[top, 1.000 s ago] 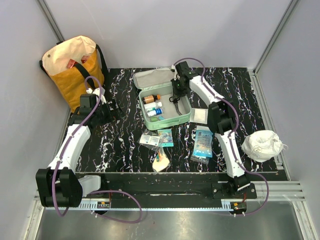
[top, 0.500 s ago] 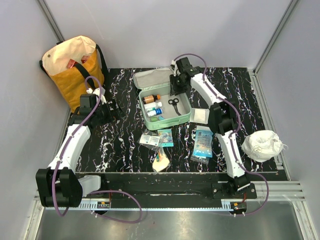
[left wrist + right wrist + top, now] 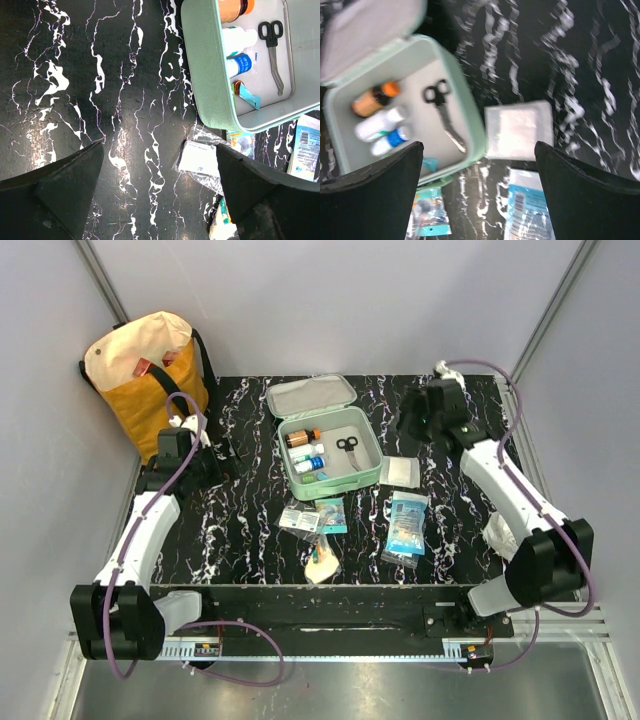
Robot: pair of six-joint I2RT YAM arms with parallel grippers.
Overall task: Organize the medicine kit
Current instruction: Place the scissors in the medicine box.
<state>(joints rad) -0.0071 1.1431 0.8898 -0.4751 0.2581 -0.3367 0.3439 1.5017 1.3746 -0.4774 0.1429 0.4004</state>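
Observation:
The medicine kit (image 3: pixel 340 483) is a mint-green case lying open mid-table, its lid (image 3: pixel 310 395) flat behind it. Inside lie black-handled scissors (image 3: pixel 348 447), an amber bottle (image 3: pixel 301 437) and two white bottles (image 3: pixel 310 462). My right gripper (image 3: pixel 405 425) hovers open to the right of the case, holding nothing. In the right wrist view, blurred, the gripper (image 3: pixel 476 146) is over the kit's right rim (image 3: pixel 475 125), with the scissors (image 3: pixel 442 112) resting loose inside. My left gripper (image 3: pixel 225 455) is open and empty over bare table left of the kit (image 3: pixel 205 75).
A white gauze pad (image 3: pixel 399 471), a blue packet (image 3: pixel 406 523), small packets (image 3: pixel 300 519), a teal packet (image 3: pixel 331 515) and a cream item (image 3: pixel 322 562) lie in front of the case. A yellow-and-cream tote (image 3: pixel 150 375) stands back left. A white bundle (image 3: pixel 525 530) sits right.
My right gripper opened and left the scissors in the kit, then swung out of the case to the right. The left arm has not moved.

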